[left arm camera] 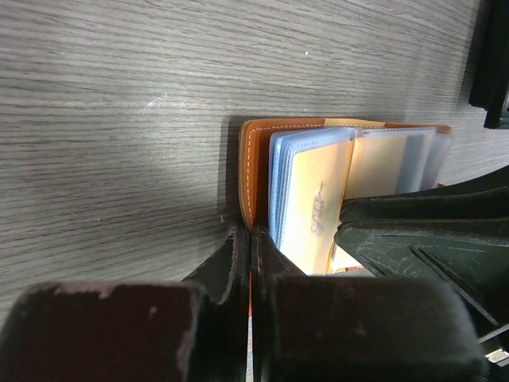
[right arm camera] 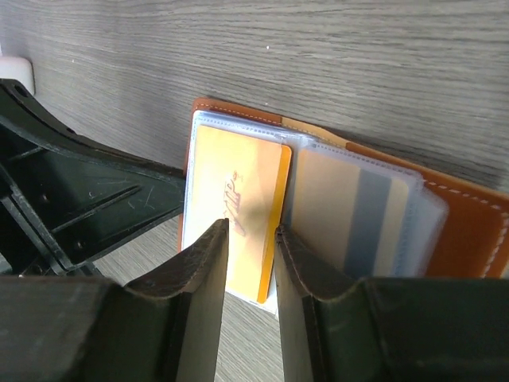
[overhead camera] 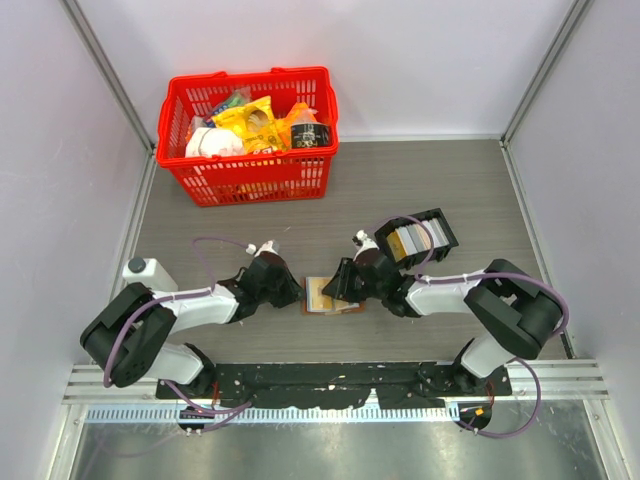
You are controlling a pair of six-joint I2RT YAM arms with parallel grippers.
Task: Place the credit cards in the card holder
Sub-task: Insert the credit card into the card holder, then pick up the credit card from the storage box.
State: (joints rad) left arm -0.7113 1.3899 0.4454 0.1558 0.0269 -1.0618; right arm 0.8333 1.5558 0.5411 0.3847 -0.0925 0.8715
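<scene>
The brown leather card holder (overhead camera: 325, 298) lies open on the table between my two grippers. My left gripper (left arm camera: 252, 232) is shut on the edge of its left cover (left arm camera: 256, 151). A yellow-orange card (right arm camera: 238, 183) lies in the left clear sleeve, a thin strip of its right edge sticking out. My right gripper (right arm camera: 252, 229) hovers at that edge with jaws a little apart and nothing gripped between them. A striped card (right arm camera: 358, 215) sits in the sleeve beside it. More cards (overhead camera: 412, 238) stand in a black tray (overhead camera: 440, 232) behind the right gripper.
A red basket (overhead camera: 250, 170) full of groceries stands at the back left. A white bottle (overhead camera: 148, 270) sits at the left edge. White walls close in the table on three sides.
</scene>
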